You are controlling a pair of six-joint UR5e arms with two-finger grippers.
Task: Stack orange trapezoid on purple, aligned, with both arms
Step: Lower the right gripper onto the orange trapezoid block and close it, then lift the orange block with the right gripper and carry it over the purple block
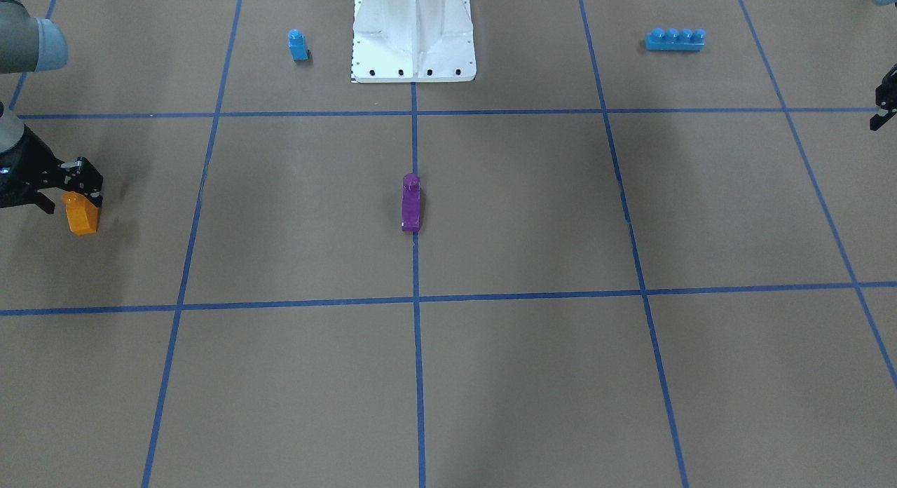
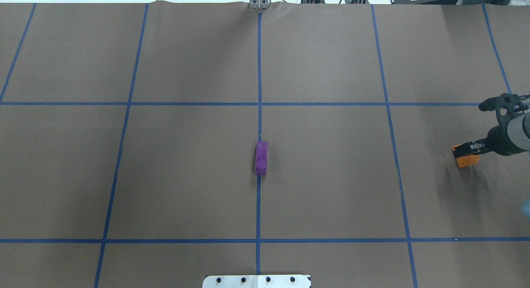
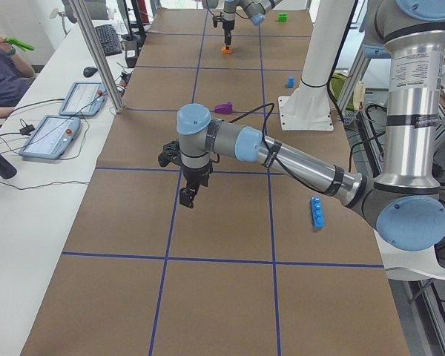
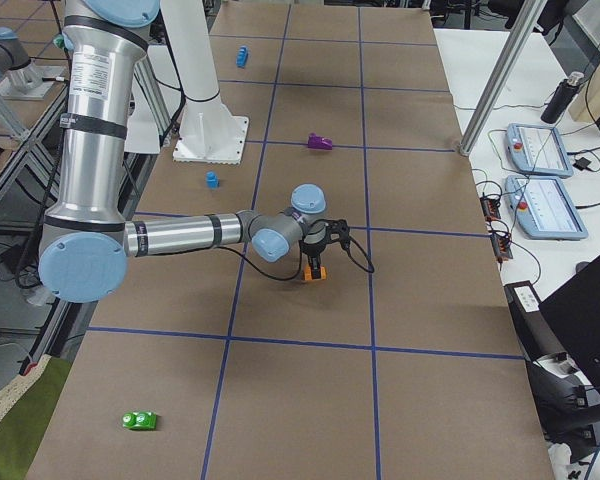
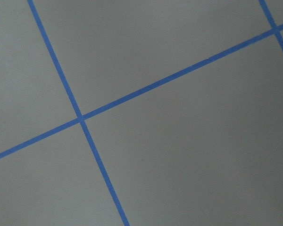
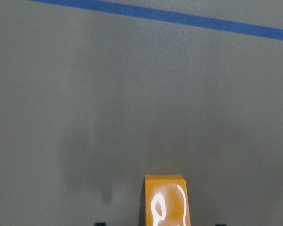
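Left edge of the front-facing frame: your right fingers (image 1: 87,183) sit at the orange trapezoid (image 1: 83,214), low over the tabletop (image 1: 525,214). They merely straddle it and do not clamp it yet. The purple block (image 1: 411,204) stands mid-frame on the blue tape line (image 1: 417,348), well apart. Your left fingers (image 1: 888,95) hang at the far right edge, wide open. A loose grip could let the trapezoid twist or drop on the long carry. An off-centre press could shove or tip the unbraced purple block.
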